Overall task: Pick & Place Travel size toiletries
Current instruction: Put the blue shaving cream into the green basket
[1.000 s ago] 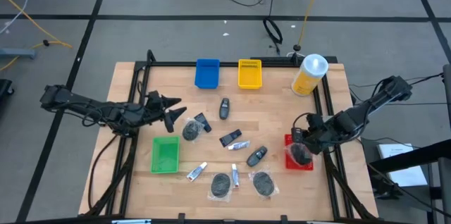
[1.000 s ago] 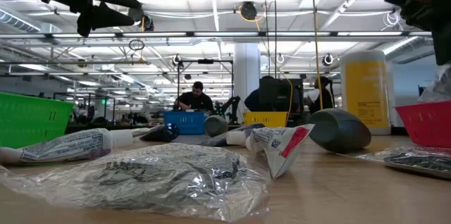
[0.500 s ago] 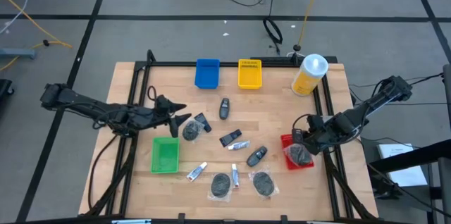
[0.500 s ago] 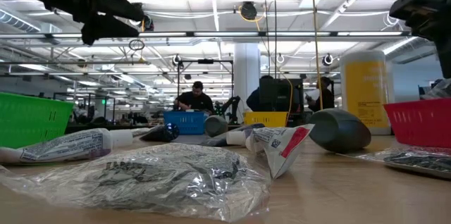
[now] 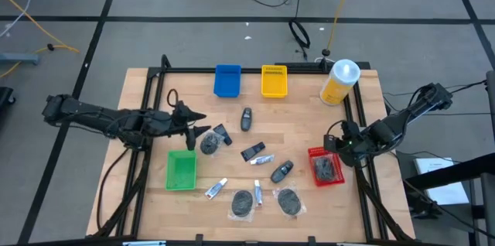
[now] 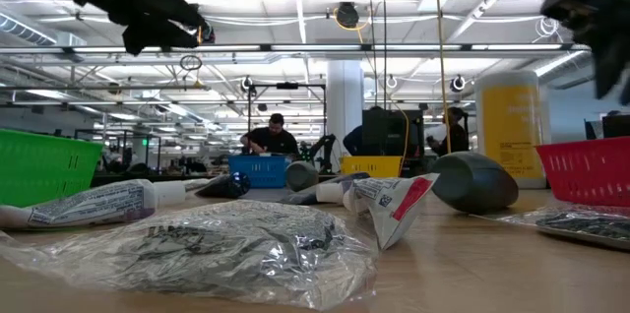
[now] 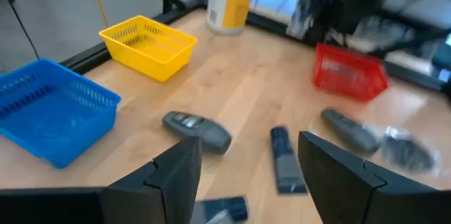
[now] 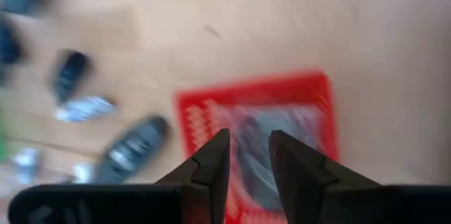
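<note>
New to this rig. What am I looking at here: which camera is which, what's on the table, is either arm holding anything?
Two dark robot arms work at a wooden table. One picture looks straight down, one looks level across the tabletop, and one comes from each wrist. The left gripper hangs open and empty over the clutter. The right gripper is just above the red bin, slightly parted, holding nothing; a bagged dark item lies in that bin. Also there: green bin, blue bin, yellow bin, and small white tubes.

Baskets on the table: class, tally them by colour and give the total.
Blue basket: 1
Yellow basket: 1
Green basket: 1
Red basket: 1
Total: 4
</note>
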Tool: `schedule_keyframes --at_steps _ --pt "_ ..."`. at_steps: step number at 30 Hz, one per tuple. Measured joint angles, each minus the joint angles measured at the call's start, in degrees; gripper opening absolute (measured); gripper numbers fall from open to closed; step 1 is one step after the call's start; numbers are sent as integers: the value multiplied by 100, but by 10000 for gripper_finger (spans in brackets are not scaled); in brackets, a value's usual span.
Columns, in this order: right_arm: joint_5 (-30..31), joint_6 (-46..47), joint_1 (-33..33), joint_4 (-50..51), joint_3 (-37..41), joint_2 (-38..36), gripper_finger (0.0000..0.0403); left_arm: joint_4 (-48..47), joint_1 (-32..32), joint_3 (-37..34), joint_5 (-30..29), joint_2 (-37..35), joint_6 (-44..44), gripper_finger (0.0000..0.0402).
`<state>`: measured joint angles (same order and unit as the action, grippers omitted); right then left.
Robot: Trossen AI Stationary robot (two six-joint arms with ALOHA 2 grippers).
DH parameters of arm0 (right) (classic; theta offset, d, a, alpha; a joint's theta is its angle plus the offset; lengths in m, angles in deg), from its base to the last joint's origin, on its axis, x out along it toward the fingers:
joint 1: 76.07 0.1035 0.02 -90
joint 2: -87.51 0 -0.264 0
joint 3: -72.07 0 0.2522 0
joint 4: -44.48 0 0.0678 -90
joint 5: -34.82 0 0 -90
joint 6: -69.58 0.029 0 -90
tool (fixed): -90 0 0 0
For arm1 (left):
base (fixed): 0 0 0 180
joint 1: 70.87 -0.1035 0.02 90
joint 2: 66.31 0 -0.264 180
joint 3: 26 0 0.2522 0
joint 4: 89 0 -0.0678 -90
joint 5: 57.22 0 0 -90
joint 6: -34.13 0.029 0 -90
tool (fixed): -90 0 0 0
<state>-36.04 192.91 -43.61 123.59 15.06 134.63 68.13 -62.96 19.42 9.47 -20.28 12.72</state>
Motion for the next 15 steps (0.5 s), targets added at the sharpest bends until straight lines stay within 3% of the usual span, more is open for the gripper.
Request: schedule_keyframes --at_steps 6,15 --pt "1640 -1238 -148 -1202 -45 -134 91 -1204 -506 859 654 478 845 234" --pt "1990 -3975 -935 -3358 -49 -139 91 -1961 -1340 1761 2201 1637 2629 234"
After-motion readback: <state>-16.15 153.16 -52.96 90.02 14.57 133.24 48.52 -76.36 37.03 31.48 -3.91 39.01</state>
